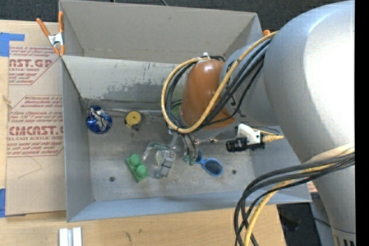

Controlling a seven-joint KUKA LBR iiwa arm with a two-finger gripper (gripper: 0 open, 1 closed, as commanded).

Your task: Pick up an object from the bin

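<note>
My gripper (180, 151) hangs low over the middle of the bin floor, below the orange wrist cover. Directly under and left of it lies a clear plastic piece (154, 152) with a small grey metal part (164, 166) beside it. A green blocky toy (136, 168) rests just left of those. A blue oval ring (212, 167) lies on the floor just right of the gripper, next to a small dark green bit (189, 158). I cannot make out anything held by the gripper.
A blue and white ball-like thing (98, 121) and a yellow round piece (133, 118) lie near the back wall at the left. The arm and its cables cover the bin's right half.
</note>
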